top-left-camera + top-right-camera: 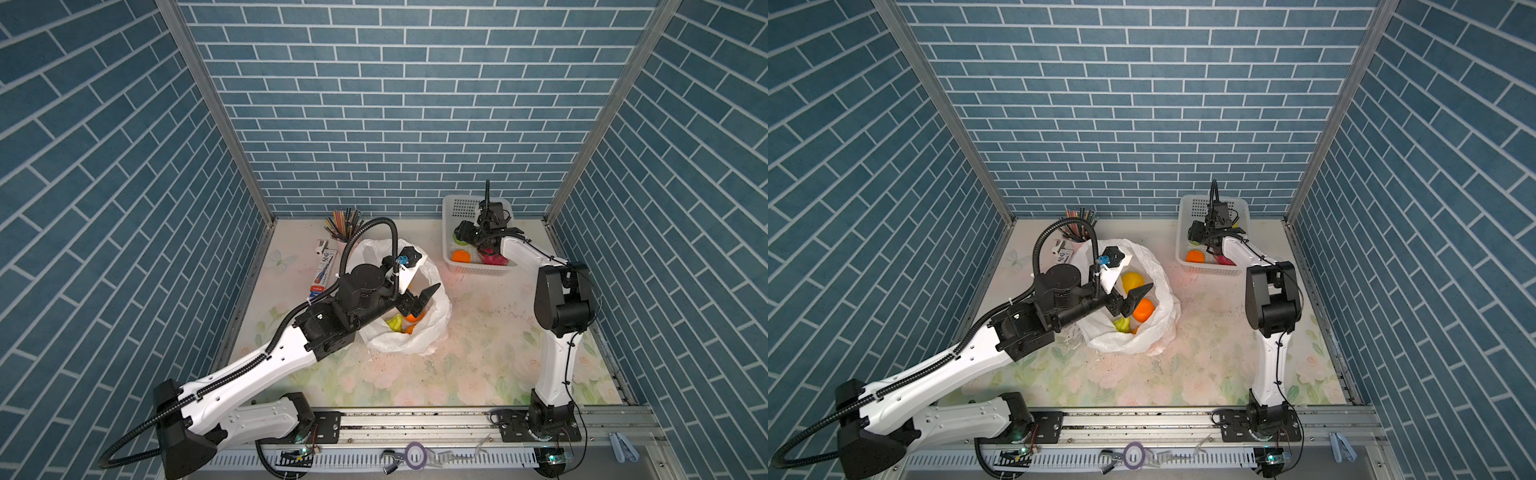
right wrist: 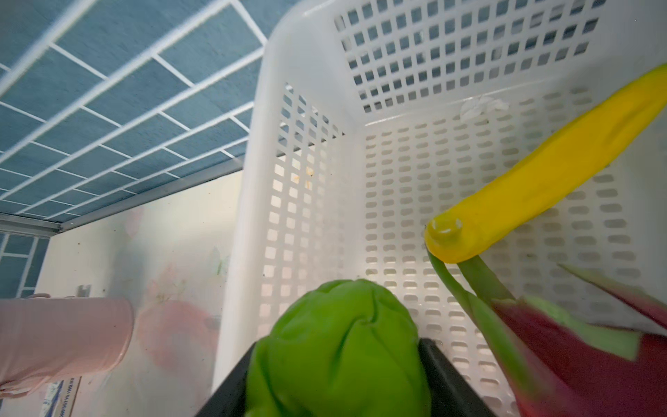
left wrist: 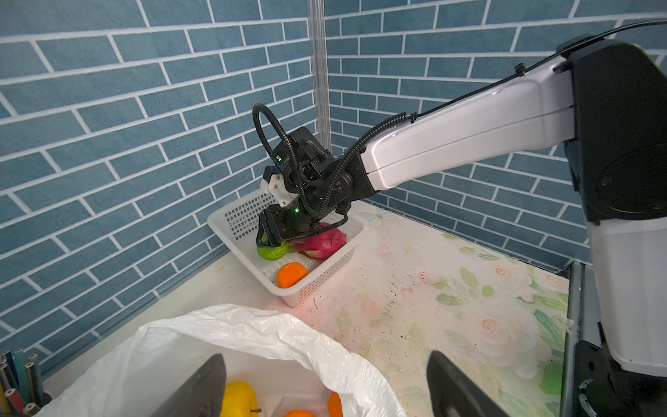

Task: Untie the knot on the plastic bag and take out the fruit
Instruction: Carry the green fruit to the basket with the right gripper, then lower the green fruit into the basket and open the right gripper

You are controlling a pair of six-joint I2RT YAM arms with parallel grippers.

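The plastic bag (image 1: 432, 336) sits slumped on the floral tabletop (image 1: 490, 357), left of the middle in both top views, its mouth spread wide and facing up. Inside it I can make out a yellow apple (image 1: 1132, 280), an orange (image 1: 1144, 309) and a yellow-green fruit (image 1: 1122, 325) lying close together. The left end effector (image 3: 326, 357) hangs just above that open mouth, its two dark fingers spread wide and nothing between them. Over in the far right corner stands a white perforated basket (image 3: 319, 278), well apart from the bag. The right end effector (image 2: 337, 364) reaches down into it, its jaws partly closed on a green fruit (image 2: 339, 325), one black finger pressed to each side; whether that fruit touches the basket floor I cannot tell. Beside it in the basket lie a pink dragon fruit (image 3: 325, 241), a second orange (image 3: 291, 274) near the front wall, and a long yellow fruit (image 2: 541, 169) on the basket floor. A cup of coloured pencils (image 1: 343, 226) stands by the back wall behind the bag.
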